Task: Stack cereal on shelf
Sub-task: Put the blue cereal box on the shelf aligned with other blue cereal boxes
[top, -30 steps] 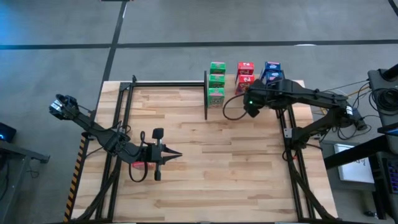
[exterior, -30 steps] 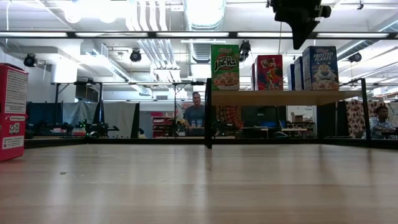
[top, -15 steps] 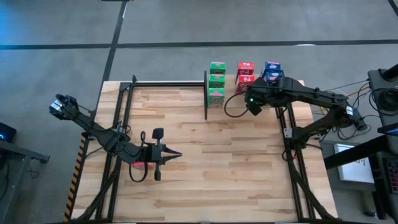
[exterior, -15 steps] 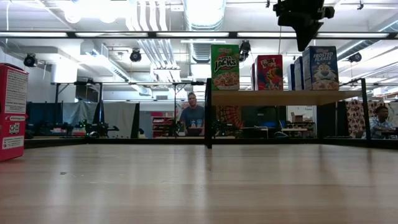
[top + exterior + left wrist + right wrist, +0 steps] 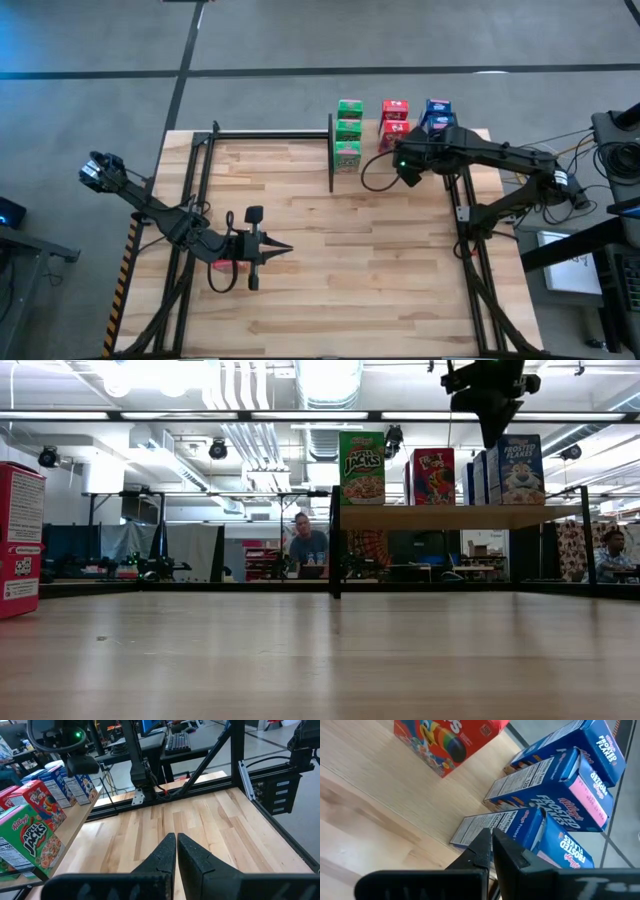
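The shelf (image 5: 460, 516) is a raised light-wood panel on black posts at the table's far right. On it stand green cereal boxes (image 5: 348, 130), red ones (image 5: 394, 118) and blue ones (image 5: 437, 115), upright on their bases in rows. My right gripper (image 5: 492, 842) hangs shut above the shelf, just on the near side of the blue boxes (image 5: 555, 795), pointing steeply down. Another red box (image 5: 20, 540) stands on the table at the left, beneath my left arm. My left gripper (image 5: 280, 248) hovers shut over the table's left half, pointing toward the right edge.
A black upright post (image 5: 331, 152) marks the shelf's left end. A black rail (image 5: 270, 134) runs along the table's far edge. Bare plank tabletop (image 5: 380, 270) spreads between the two arms. People sit in the room beyond the table (image 5: 305, 545).
My right gripper has crept slightly toward the blue boxes and tipped a little further down, staying shut. The cereal boxes and my left arm have kept still.
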Available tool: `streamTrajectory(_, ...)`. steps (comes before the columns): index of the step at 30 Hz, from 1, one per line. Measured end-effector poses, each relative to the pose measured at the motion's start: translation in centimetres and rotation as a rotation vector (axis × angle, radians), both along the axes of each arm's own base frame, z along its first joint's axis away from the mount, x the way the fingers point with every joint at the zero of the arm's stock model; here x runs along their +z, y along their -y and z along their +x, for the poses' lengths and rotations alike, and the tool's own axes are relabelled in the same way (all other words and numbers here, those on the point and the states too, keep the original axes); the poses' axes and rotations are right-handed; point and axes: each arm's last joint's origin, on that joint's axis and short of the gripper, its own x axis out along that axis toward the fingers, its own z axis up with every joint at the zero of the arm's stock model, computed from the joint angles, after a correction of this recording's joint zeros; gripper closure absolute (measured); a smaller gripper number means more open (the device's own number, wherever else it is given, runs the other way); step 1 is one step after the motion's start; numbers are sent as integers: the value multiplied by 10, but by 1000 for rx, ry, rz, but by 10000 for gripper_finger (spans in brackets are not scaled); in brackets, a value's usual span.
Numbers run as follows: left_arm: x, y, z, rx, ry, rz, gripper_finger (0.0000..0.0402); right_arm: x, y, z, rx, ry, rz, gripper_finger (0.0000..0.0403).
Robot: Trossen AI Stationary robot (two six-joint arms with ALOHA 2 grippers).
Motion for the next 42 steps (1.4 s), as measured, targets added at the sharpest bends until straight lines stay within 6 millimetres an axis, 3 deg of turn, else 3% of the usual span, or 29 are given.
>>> streamTrajectory(42,0,0,0,0,1,-4,401,-2,1,-1,-74,29,-26,394)
